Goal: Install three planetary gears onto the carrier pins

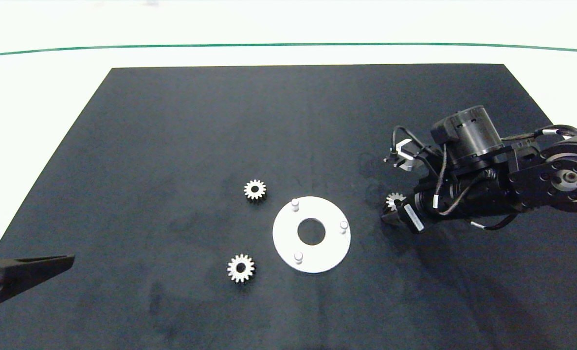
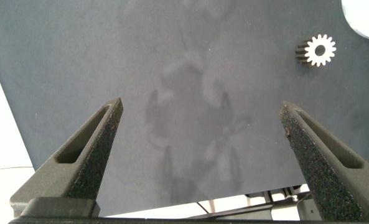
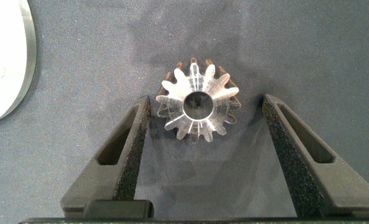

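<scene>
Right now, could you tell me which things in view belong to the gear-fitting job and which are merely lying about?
Job:
- three small silver-grey metal spur gears
- flat white round disc and its three white pegs
- right pincer, open around one gear
- left pincer, open, parked at the table's left

Lying about:
- black mat only

Third gear (image 1: 394, 201) — partly hidden behind the right gripper (image 1: 388, 211) in the head view; left gripper (image 1: 30, 267) cut off by the edge.

Overhead head view, two close wrist views
</scene>
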{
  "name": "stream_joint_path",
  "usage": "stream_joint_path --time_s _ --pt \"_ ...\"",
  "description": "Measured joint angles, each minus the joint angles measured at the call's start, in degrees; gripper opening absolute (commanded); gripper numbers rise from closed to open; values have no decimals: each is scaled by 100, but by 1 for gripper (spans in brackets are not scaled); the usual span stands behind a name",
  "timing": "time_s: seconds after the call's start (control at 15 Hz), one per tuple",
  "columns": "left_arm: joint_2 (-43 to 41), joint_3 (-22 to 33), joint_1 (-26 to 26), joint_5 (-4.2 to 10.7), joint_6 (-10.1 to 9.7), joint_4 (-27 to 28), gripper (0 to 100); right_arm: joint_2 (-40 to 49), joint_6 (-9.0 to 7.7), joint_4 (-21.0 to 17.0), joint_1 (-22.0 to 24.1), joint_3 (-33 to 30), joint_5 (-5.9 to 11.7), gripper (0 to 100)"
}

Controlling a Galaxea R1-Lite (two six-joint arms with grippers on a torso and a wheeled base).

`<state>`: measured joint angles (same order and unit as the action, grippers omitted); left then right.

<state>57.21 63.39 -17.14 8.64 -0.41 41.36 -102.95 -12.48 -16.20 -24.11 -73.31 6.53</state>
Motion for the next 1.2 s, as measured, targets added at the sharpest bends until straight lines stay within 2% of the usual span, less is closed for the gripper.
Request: stream_joint_path --time_s 0.8,1.0,1.2 --pt "-13 24 0 1 0 0 100 -83 2 2 -102 -212 33 37" --pt "-13 24 0 0 0 0 100 -30 2 -28 -185 -215 236 31" --pt "-13 24 0 1 0 -2 100 141 -2 -215 -276 -163 311 25"
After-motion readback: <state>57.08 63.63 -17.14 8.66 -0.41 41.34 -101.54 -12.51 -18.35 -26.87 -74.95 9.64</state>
